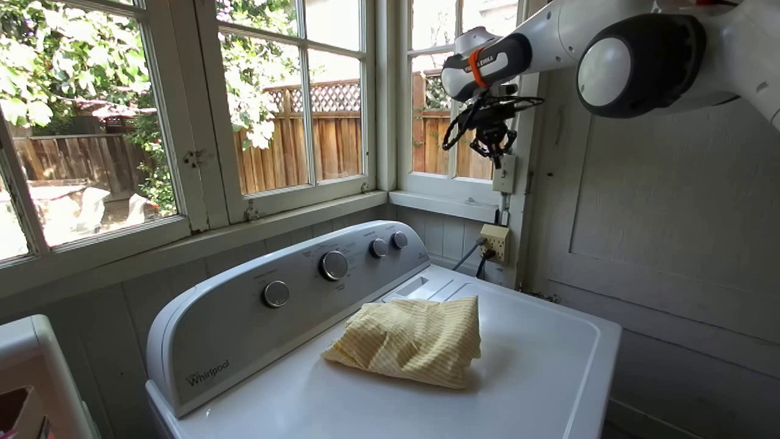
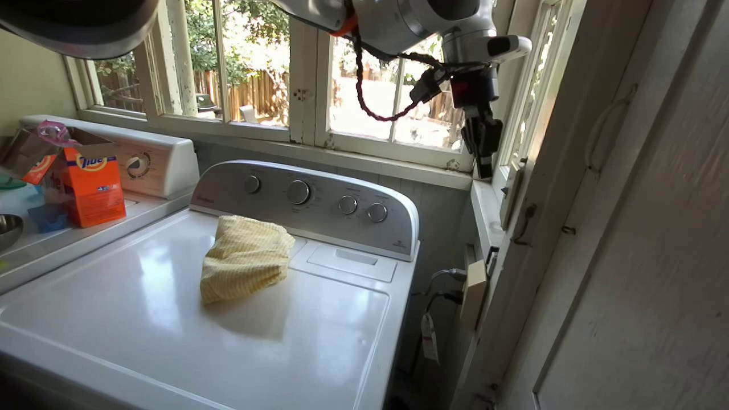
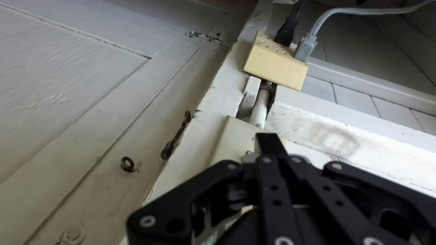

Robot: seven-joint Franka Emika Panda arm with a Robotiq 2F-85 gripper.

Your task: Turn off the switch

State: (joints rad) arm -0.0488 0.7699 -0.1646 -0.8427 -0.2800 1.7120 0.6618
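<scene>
The gripper [image 2: 484,171] has its fingers pressed together, with nothing between; the switch [image 1: 504,178], long axis upright, is at the edge of the post [image 3: 224,92], just beside the fingertips, toward the door [image 1: 646,189].

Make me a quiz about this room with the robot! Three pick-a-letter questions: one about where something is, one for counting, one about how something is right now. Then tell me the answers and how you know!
1. Compared with the beige outlet box, where is the pale switch plate?
A) Below it
B) Above it
C) Level with it

2. How many round knobs are on the grey panel?
A) Two
B) Six
C) Four

3. How is the gripper?
A) Shut
B) Wide open
C) Taken off

Answers:
1. B, the plate sits higher up than the box in an exterior view.
2. C, both exterior views show four in a row.
3. A, it narrows to a single tip in both exterior views.
</scene>
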